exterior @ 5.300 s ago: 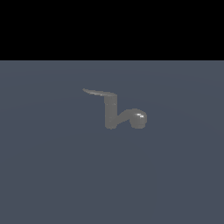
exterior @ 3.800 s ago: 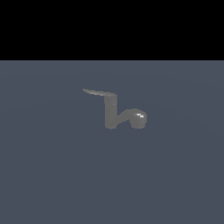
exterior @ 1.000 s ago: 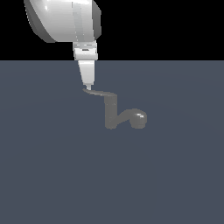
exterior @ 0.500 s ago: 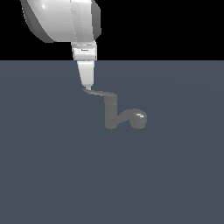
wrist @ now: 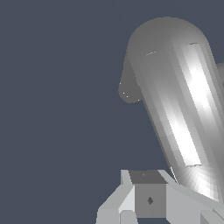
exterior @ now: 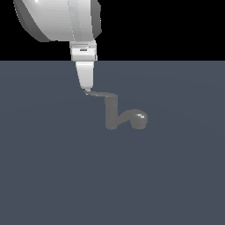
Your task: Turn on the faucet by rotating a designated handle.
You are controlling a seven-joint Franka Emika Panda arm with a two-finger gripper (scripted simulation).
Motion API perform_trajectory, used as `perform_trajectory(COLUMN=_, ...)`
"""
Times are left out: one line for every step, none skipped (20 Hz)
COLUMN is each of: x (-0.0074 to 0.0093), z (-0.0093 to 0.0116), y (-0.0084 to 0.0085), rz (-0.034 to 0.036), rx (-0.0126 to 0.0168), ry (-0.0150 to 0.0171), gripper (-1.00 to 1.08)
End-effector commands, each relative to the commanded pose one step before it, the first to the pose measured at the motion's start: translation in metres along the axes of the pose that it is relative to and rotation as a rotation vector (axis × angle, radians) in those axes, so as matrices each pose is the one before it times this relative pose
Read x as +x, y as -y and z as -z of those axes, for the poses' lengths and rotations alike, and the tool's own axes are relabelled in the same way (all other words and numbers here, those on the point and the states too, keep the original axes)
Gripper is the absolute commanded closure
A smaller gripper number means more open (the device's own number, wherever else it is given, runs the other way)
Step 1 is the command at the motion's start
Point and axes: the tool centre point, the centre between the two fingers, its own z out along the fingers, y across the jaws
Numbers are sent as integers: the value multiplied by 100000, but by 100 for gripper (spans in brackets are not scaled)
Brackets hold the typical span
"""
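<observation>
A flat, dull blue-grey floor (exterior: 52,176) — black backdrop (exterior: 167,26) above it.

Glossy white rounded arm (exterior: 57,19), pale tapering gripper (exterior: 86,89).

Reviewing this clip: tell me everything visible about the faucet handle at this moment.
The handle is a thin, flat, dull-grey blade that looks like metal. It sticks out sideways from the top of the faucet post, toward the exterior view's left, lying about level with a slight curve. The gripper comes down from above and meets the blade's free tip; whether its jaws are clamped on it cannot be told. The wrist view shows only a big shiny cylinder up close, not clearly the blade.
</observation>
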Motion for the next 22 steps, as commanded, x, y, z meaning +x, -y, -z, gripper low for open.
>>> perform_trajectory(x=-177, z=-3, y=-896, rz=27, rx=-457, ry=35, gripper=108)
perform_trajectory(x=-50, z=-2, y=-269, rz=0, rx=0, ry=0, gripper=108)
perform_trajectory(x=-50, z=-2, y=-269, rz=0, rx=0, ry=0, gripper=108)
perform_trajectory(x=-50, z=-1, y=-270, rz=0, rx=0, ry=0, gripper=108)
perform_trajectory(x=-27, z=12, y=-275, rz=-42, rx=22, ry=-11, gripper=108)
perform_trajectory(x=-50, z=-1, y=-270, rz=0, rx=0, ry=0, gripper=108)
perform_trajectory(x=-50, z=-1, y=-270, rz=0, rx=0, ry=0, gripper=108)
perform_trajectory(x=-50, z=-1, y=-270, rz=0, rx=0, ry=0, gripper=108)
perform_trajectory(x=-50, z=-1, y=-270, rz=0, rx=0, ry=0, gripper=108)
perform_trajectory(x=-50, z=-1, y=-270, rz=0, rx=0, ry=0, gripper=108)
perform_trajectory(x=-50, z=-1, y=-269, rz=0, rx=0, ry=0, gripper=108)
perform_trajectory(x=-32, z=11, y=-273, rz=-39, rx=19, ry=-23, gripper=108)
perform_trajectory(x=0, z=0, y=0, rz=0, rx=0, ry=0, gripper=108)
perform_trajectory(x=-130, z=123, y=411, rz=315, rx=420, ry=27, gripper=108)
perform_trajectory(x=189, z=5, y=-304, rz=0, rx=0, ry=0, gripper=108)
perform_trajectory(x=205, z=-18, y=-298, rz=-26, rx=-41, ry=4, gripper=108)
perform_trajectory(x=190, z=5, y=-306, rz=0, rx=0, ry=0, gripper=108)
perform_trajectory(x=191, z=5, y=-306, rz=0, rx=0, ry=0, gripper=108)
perform_trajectory(x=207, z=-18, y=-301, rz=-27, rx=-41, ry=3, gripper=108)
perform_trajectory(x=192, z=5, y=-308, rz=0, rx=0, ry=0, gripper=108)
perform_trajectory(x=208, z=-18, y=-302, rz=-27, rx=-40, ry=3, gripper=108)
perform_trajectory(x=193, z=5, y=-309, rz=0, rx=0, ry=0, gripper=108)
